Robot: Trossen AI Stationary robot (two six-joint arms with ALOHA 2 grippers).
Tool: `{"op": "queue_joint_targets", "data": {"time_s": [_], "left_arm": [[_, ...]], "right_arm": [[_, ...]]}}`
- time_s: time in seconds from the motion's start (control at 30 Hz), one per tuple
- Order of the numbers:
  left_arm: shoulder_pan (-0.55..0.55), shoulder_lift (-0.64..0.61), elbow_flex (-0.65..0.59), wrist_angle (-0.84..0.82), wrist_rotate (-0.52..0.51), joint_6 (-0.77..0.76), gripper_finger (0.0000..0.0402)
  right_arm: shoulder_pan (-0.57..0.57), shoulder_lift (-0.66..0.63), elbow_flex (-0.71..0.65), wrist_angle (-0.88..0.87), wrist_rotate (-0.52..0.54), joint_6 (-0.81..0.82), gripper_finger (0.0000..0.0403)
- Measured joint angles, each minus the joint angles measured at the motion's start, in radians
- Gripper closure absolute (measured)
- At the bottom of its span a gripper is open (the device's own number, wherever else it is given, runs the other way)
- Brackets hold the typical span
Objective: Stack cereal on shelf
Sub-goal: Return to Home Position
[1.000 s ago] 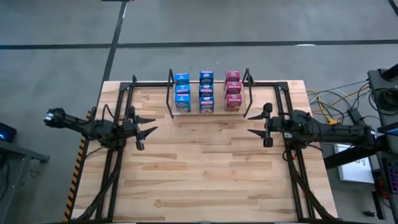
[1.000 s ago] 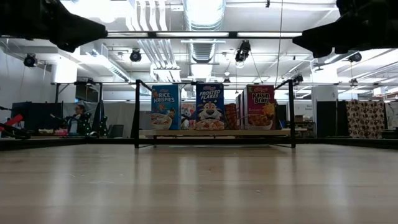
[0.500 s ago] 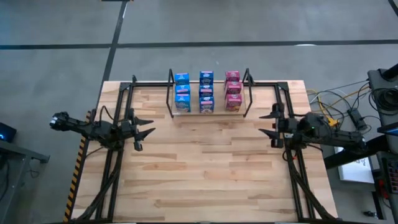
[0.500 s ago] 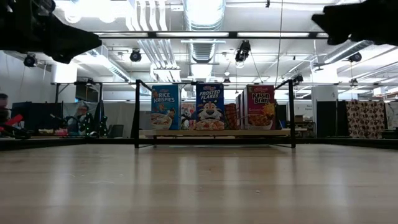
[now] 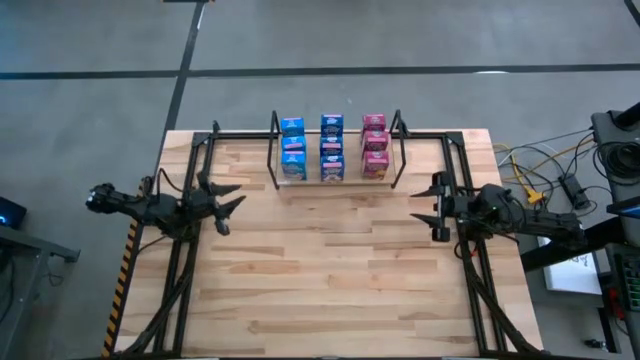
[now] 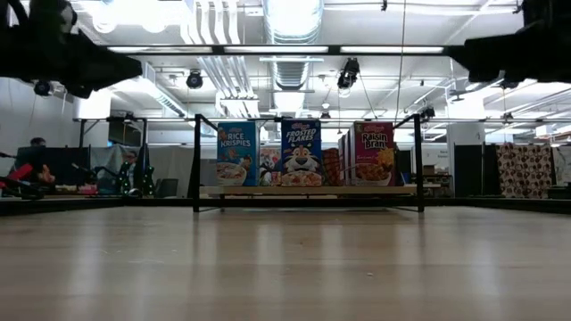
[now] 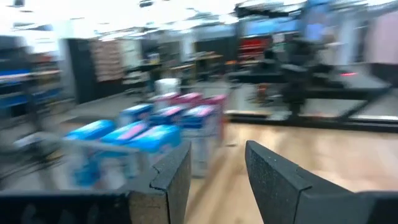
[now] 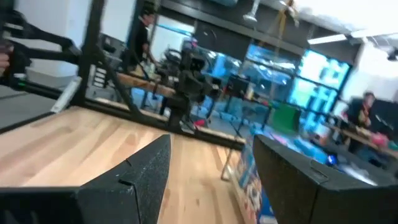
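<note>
Pinch cereal (image 5: 332,148) on the shelf (image 5: 275,165), table's (image 5: 330,285) far edge, gently across flat sides: likely light, crushable. Spread, empty: left gripper (image 5: 238,196), right gripper (image 5: 416,205).

Blue, pink cereal (image 5: 332,147); black shelf (image 5: 274,150); light-wood table (image 5: 330,262).

I see the shelf (image 5: 275,165), a small rack of thin black posts, at the far middle of the bench (image 5: 330,270); it carries nine cereal boxes (image 5: 332,146), upright, in three rows of three; two rows are blue, the right row pink; the low view shows the fronts as Rice Krispies (image 6: 235,153), Frosted Flakes (image 6: 302,152) and Raisin Bran (image 6: 375,153).
</note>
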Motion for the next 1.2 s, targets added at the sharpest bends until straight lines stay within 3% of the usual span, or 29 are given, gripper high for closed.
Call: {"op": "queue_joint_targets", "data": {"time_s": [0.13,1.2], "left_arm": [[0.0,0.013,0.0,-0.015,-0.11,-0.001,0.0267],[0.0,0.036,0.0,-0.013,-0.113,-0.005,0.0267]], "right_arm": [[0.0,0.007,-0.027,-0.004,0.054,0.063,0.0184],[0.0,0.048,-0.027,-0.002,0.053,0.074,0.0184]]}}
